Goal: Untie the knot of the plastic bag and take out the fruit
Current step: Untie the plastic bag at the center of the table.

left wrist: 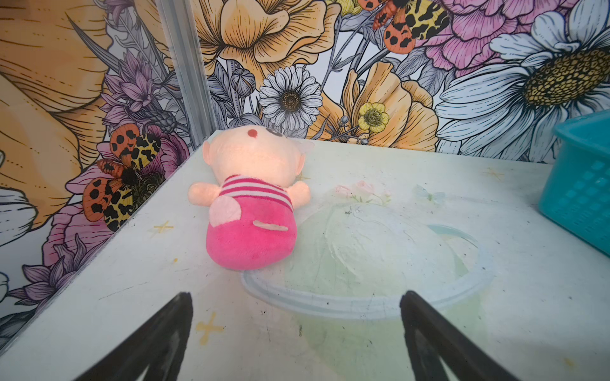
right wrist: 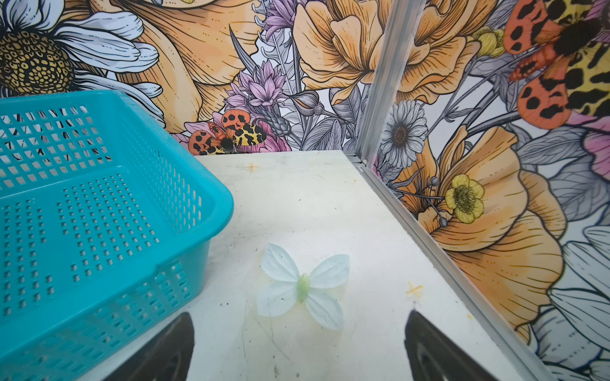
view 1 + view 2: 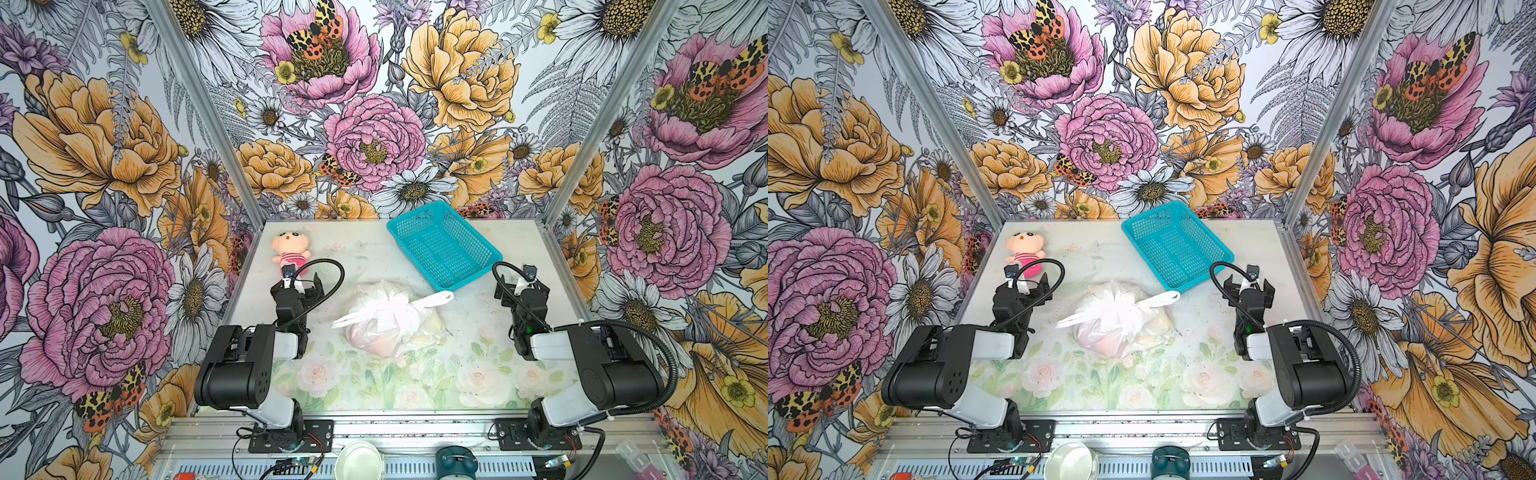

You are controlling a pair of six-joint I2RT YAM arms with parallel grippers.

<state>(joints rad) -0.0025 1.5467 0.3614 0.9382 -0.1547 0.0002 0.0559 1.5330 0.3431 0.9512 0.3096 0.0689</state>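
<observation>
Left pincer (image 1: 296, 295): jaws spread wide, nothing between them, poised over the table (image 1: 109, 297). Doll (image 1: 251, 227) lies just ahead of it.

Right pincer (image 2: 299, 314): jaws equally wide, nothing held. Basket (image 2: 185, 264) sits ahead of it and to its left.

I see the plastic bag (image 3: 388, 320) between the two pincers and apart from both, to the right of my left one and the left of my right one. The knot (image 3: 394, 309) sits on top, tied, with strap ends poking out either side. The fruit (image 3: 382, 347) shows only as faint pink and yellow lumps through the plastic.
</observation>
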